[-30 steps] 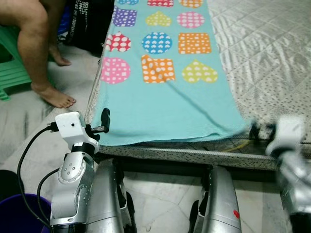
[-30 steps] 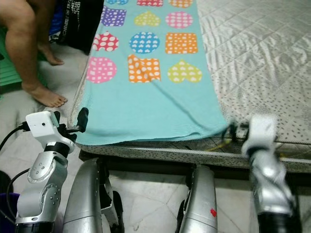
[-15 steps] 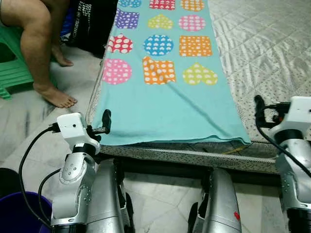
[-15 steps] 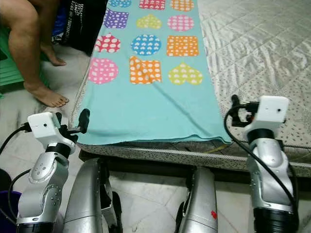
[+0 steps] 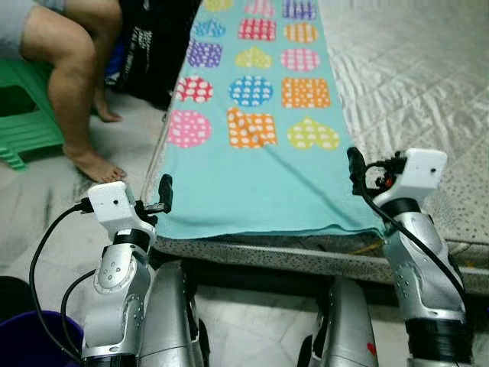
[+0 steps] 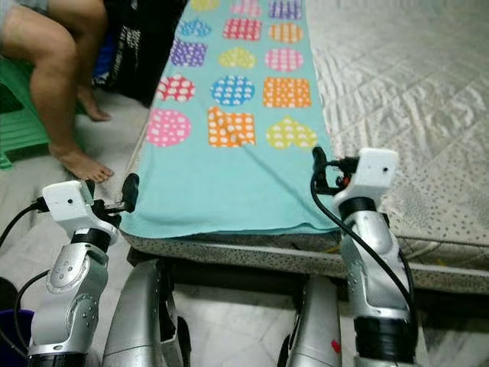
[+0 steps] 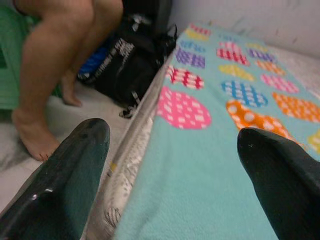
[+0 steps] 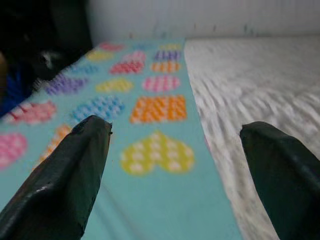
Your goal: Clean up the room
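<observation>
Marble floor borders the bed [image 5: 428, 99], where a turquoise blanket [image 5: 260, 183] lies flat. Left hand [image 5: 163, 193] and right hand [image 5: 356, 167], both spread wide and empty, flank its near corners; pinching them likely comes next.

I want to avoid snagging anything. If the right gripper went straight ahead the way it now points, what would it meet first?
Most likely the turquoise blanket. The right gripper is open, straddling the blanket's edge beside the mattress. How high it rides above them is unclear.
</observation>
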Robot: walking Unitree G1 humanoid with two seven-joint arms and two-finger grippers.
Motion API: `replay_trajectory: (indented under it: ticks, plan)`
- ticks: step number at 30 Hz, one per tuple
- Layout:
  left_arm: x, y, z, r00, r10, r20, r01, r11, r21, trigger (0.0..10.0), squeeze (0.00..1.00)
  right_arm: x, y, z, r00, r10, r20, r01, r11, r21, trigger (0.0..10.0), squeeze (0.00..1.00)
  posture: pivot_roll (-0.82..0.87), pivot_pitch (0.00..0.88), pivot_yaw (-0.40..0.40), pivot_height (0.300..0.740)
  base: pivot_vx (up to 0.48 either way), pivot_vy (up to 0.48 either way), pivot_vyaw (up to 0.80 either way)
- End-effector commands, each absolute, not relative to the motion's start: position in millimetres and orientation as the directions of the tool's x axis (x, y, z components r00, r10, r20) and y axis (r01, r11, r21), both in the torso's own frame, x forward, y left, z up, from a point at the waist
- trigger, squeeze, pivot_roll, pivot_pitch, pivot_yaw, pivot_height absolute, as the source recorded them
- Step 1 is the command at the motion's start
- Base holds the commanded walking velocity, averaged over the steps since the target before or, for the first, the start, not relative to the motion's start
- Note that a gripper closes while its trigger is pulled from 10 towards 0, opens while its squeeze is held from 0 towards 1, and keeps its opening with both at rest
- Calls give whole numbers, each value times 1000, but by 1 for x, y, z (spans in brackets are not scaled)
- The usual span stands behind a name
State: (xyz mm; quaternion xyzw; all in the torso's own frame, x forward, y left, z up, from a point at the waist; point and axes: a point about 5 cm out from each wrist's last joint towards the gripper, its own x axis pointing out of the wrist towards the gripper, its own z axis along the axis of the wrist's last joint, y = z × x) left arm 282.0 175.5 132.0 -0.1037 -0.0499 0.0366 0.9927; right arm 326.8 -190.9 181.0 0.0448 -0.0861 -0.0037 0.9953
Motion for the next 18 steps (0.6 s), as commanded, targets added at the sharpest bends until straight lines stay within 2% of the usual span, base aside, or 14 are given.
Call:
replay_trajectory:
  ticks: [1,18]
  plan:
    - [281,180,129,991,103,88,-84,977,-197,10000,0,331,-187,181,984,-4,178,-13,996,91,10000,0,94,23,7,547,0,0,0]
    - [285,180,132,987,106,119,-83,979,-186,10000,0,346,-182,188,978,42,204,-54,997,53,10000,0,87,6,-10,644,0,0,0]
